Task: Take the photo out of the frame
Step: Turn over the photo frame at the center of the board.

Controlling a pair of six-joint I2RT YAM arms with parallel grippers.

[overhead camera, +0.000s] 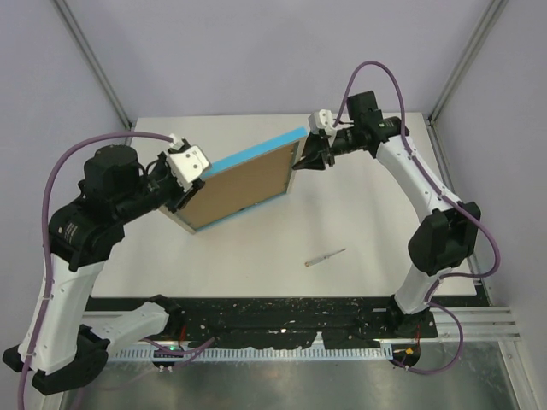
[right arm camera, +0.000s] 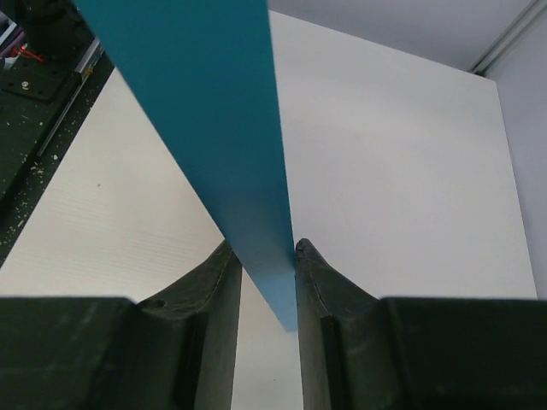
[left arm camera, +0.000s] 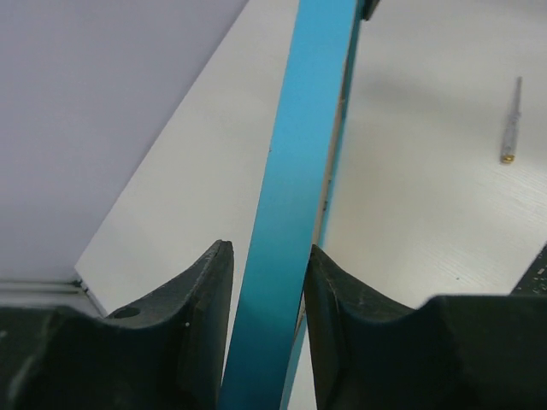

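Observation:
The frame (overhead camera: 256, 154) is held up off the table between both grippers, tilted, with its back towards the top camera. Its light-blue edge runs along the top, and the brown backing board (overhead camera: 239, 190) fills the back. The photo is hidden behind the board. My left gripper (overhead camera: 184, 201) is partly open around the frame's lower-left end; in the left wrist view the blue edge (left arm camera: 295, 171) runs between the gripper's (left arm camera: 269, 248) fingers. My right gripper (overhead camera: 301, 158) is shut on the upper-right corner; in the right wrist view the blue corner (right arm camera: 205, 111) sits in the gripper (right arm camera: 266, 245).
A thin metal pin-like tool (overhead camera: 326, 256) lies on the white table (overhead camera: 367, 231) in front of the frame; it also shows in the left wrist view (left arm camera: 510, 120). A black strip and rail run along the table's near edge. Grey walls stand behind and at the sides.

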